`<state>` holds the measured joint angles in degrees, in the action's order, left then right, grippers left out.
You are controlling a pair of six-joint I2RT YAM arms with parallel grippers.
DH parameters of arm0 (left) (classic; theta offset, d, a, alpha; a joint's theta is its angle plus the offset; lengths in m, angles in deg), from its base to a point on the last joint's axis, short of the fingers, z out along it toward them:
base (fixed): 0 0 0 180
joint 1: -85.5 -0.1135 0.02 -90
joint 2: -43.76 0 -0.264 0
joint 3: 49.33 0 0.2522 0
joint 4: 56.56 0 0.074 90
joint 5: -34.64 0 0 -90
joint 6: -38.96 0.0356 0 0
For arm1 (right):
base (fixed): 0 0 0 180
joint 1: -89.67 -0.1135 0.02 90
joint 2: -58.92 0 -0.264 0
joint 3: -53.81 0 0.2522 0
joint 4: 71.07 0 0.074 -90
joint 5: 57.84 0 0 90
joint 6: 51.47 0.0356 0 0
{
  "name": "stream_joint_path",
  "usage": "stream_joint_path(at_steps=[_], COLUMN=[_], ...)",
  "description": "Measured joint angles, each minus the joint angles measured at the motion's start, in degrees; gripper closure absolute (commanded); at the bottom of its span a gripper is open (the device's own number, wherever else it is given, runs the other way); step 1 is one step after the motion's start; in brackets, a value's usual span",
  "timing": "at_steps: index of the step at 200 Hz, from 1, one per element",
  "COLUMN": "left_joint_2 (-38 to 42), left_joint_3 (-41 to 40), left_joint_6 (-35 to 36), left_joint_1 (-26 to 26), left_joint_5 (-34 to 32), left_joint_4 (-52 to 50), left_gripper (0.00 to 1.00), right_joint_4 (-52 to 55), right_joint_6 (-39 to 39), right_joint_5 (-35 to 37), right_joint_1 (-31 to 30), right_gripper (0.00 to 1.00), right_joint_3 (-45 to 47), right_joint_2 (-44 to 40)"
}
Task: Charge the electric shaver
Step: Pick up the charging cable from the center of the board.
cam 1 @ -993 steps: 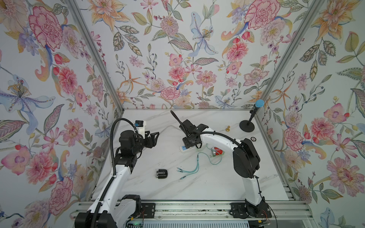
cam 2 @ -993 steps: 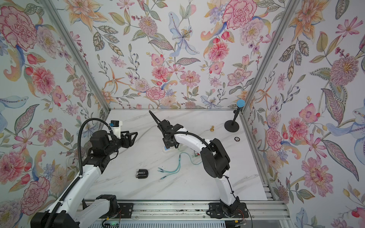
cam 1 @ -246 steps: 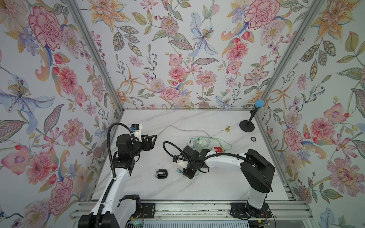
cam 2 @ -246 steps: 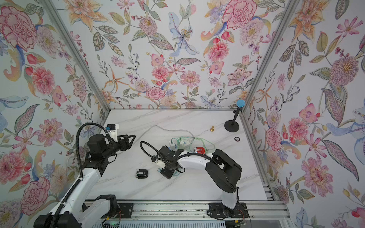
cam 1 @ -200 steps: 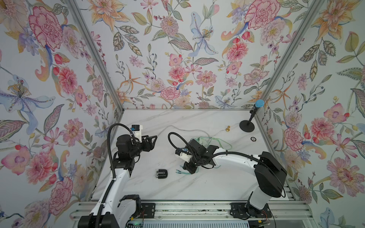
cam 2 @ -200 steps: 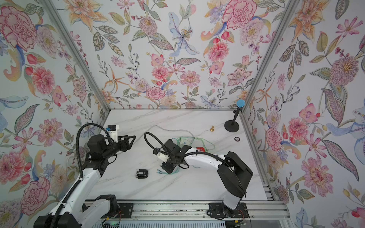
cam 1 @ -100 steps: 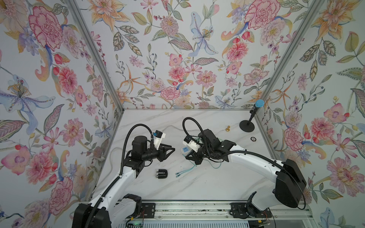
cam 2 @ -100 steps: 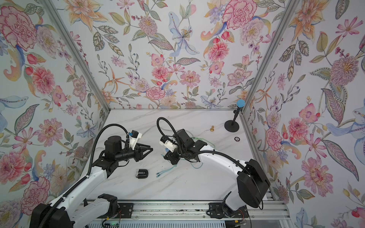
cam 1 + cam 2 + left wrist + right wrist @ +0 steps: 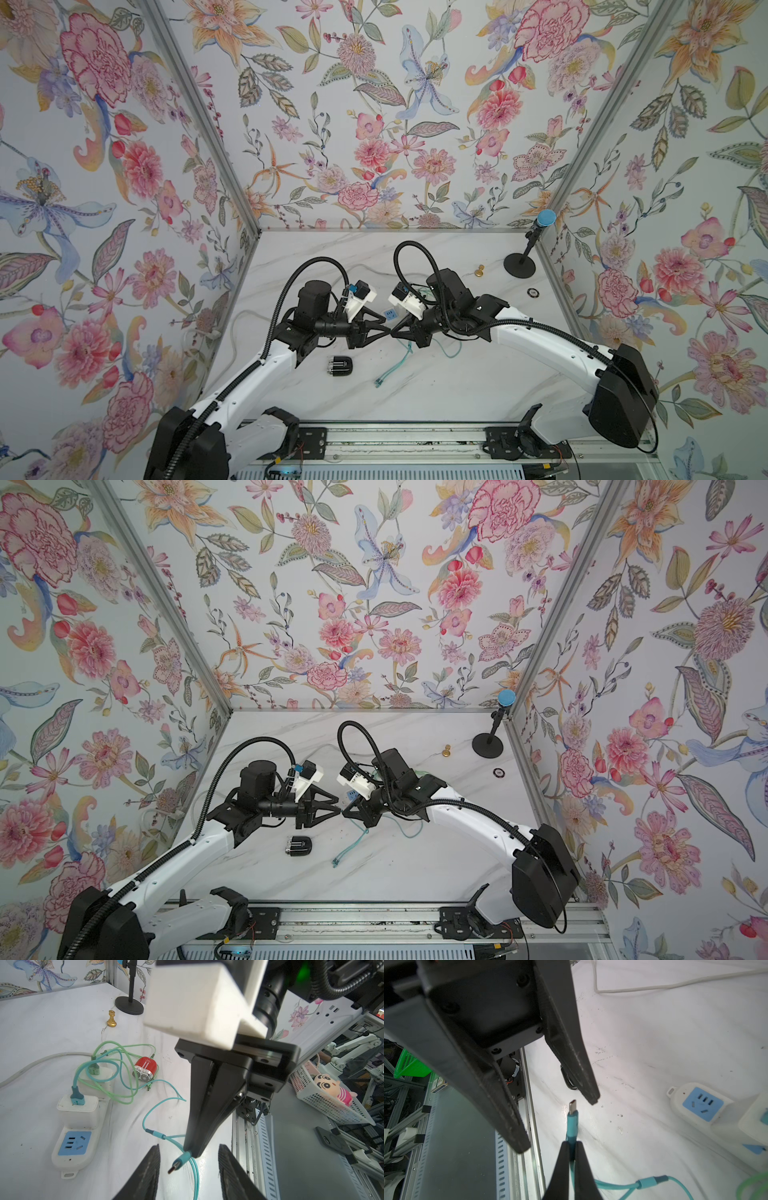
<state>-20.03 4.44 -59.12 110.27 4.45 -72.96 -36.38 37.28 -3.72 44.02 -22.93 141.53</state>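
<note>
Counts on the desk [image 9: 457, 386]

Two shavers: one black shaver [image 9: 340, 365] and one red shaver [image 9: 144, 1070]. Two charging cables: one teal cable [image 9: 155, 1134] and one green cable [image 9: 94, 1069]. One power strip [image 9: 72, 1160] carries two white adapters: the teal-plugged adapter [image 9: 78, 1113] and the green-plugged adapter [image 9: 105, 1073]. One gold chess pawn [image 9: 111, 1019], one black stand [image 9: 129, 1004], one small round disc [image 9: 532, 292]. Two end effectors: the left end effector [image 9: 189, 1148] and the right end effector [image 9: 572, 1144].

Arms swung in; right tool [image 9: 572, 1146] brought teal plug [image 9: 572, 1112] betw. left tool [image 9: 189, 1147] tips.

No words or numbers are legible; the red shaver [image 9: 145, 1067] shows only two white bars.
</note>
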Motion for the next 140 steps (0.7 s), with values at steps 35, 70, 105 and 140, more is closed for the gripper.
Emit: stream_joint_path(at_steps=[35,70,105,140], left_joint_2=[-1.31,-1.9,-1.97,-2.32], left_joint_3=[1.2,1.66,1.66,1.66], left_joint_6=[2.95,3.82,3.82,3.8], left_joint_1=[0.0,0.0,0.0,0.0], left_joint_5=[-0.02,0.02,0.48,0.85], left_joint_4=[-3.06,-3.65,-3.74,-3.67], left_gripper=[0.61,0.69,0.75,0.86], right_joint_4=[0.28,0.28,0.35,0.87], right_joint_6=[-0.26,-0.44,-0.79,-1.31], right_joint_5=[-0.79,-1.03,-1.2,-1.51], right_joint_1=[0.11,0.44,0.48,0.48], right_gripper=[1.0,1.0,1.0,1.0], right_joint_3=[0.0,0.0,0.0,-0.02], right_joint_2=[0.0,-0.02,-0.02,-0.02])
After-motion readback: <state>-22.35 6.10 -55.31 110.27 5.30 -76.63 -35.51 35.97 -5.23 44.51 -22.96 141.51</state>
